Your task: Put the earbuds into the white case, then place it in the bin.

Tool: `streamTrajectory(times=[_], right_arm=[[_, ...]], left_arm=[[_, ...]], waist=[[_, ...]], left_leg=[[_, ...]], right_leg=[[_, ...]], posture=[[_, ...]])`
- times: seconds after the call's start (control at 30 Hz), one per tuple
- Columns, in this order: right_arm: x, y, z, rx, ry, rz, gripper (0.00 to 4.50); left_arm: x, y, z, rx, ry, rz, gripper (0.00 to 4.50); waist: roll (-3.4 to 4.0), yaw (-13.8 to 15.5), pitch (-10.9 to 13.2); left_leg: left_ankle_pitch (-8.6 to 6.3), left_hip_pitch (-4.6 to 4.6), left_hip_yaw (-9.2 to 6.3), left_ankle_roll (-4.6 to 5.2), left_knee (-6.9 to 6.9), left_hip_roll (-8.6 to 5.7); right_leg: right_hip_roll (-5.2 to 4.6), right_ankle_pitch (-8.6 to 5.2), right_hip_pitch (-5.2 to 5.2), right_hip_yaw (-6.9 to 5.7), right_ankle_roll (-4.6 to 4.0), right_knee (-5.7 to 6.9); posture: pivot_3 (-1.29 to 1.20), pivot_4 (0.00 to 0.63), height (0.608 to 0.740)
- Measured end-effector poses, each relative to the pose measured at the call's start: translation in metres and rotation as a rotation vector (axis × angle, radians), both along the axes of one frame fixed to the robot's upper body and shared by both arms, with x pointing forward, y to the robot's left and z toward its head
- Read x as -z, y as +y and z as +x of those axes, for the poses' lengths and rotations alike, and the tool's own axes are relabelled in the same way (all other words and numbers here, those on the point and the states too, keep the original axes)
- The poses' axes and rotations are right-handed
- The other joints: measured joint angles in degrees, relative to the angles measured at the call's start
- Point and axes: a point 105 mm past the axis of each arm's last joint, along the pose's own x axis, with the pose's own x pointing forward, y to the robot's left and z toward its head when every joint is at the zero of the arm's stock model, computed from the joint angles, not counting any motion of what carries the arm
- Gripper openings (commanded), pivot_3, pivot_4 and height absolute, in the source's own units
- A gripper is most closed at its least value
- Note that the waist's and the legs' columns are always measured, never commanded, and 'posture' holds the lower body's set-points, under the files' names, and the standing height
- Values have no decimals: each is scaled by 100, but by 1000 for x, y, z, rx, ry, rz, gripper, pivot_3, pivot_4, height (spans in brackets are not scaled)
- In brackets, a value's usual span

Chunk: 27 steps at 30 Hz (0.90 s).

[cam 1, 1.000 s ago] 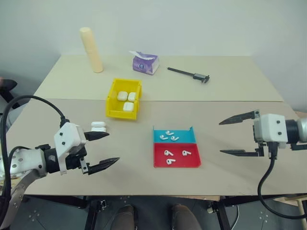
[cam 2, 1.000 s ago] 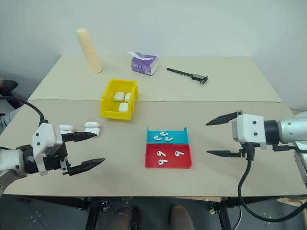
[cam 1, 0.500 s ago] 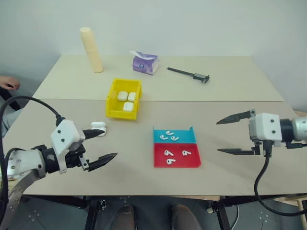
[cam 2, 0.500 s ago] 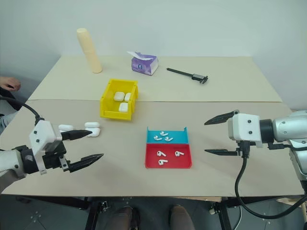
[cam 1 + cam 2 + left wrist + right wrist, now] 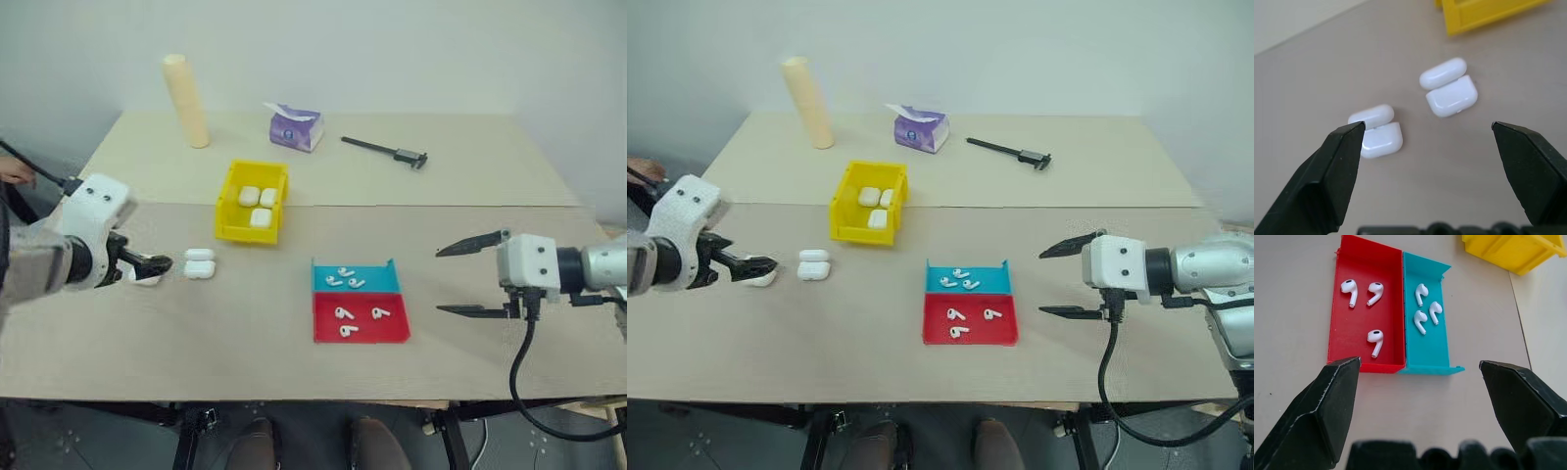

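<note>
My left claw [image 5: 1427, 129]: its two black fingers stood wide apart, holding nothing; it hung over the left part of the pale beige surface [image 5: 245, 323], aimed at two cases.
My right claw [image 5: 468, 277]: wide too and empty, held above the right side of the surface, pointing toward the two trays.
White cases on the surface: two small glossy white rounded cases with hinged lids lay open just beside each other. One [image 5: 1376, 130] was next to my left fingertip [image 5: 1347, 142], though I could not tell whether they touched; the other [image 5: 1448, 87] lay nearer the bin.
Yellow bin [image 5: 235, 196]: a small bright yellow open-top plastic bin with tall walls stood beyond those cases, near the seam of the surface.
Cases in the bin [image 5: 260, 206]: three more white cases lay inside it.
Earbuds, red tray: three tiny glossy white stemmed earbuds [image 5: 1364, 308] lay in the flat red plastic tray [image 5: 1386, 284].
Earbuds, blue tray: three more earbuds [image 5: 1425, 308] lay in the flat blue plastic tray [image 5: 1440, 352], which touched the red one along one long side.
Far side: a tall cream cylinder [image 5: 186, 101] stood leaning a little, a purple tissue pack [image 5: 296, 127] lay beside it, and a black caliper [image 5: 385, 152] lay further right.
Left edge: a person's hand [image 5: 14, 170] was there.
</note>
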Motion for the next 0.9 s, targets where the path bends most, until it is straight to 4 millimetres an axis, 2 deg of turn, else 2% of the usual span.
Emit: streamTrajectory(times=[0.13, 0.27, 0.47, 0.57, 0.9], right_arm=[[2, 2, 1, 9, 1, 18, 4473], [4, 5, 2, 22, 11, 25, 4473], [8, 5, 1, 53, 38, 34, 4473], [8, 4, 2, 64, 47, 37, 4473], [5, 3, 5, 97, 53, 49, 4473]], left_arm=[[1, 12, 12, -62, 112, -40, 4500], [1, 32, 27, -193, 261, -116, 4500], [27, 39, 34, -276, 416, -162, 4500], [39, 41, 41, -285, 452, -168, 4500], [53, 43, 62, -239, 453, -149, 4500]], waist=[[-6, 7, 3], [-12, 59, 7], [-13, 88, 8], [-13, 99, 8], [-14, 108, 8]], left_leg=[[1, 3, 13, -2, 5, -2], [4, -3, 32, -7, 4, -2], [4, -20, 31, -6, 8, -2], [4, -20, 30, -6, 12, -2], [4, -33, 27, -5, 13, -2]], right_leg=[[1, -1, 2, -4, -2, 10], [4, -1, -2, -12, -6, 9], [5, -3, -12, -14, -5, 7], [4, -2, -9, -16, -5, 8], [3, -3, -15, -21, -5, 5]], posture=[[0, 150, 740], [0, 150, 740], [0, 150, 740], [0, 150, 740], [0, 150, 740]])
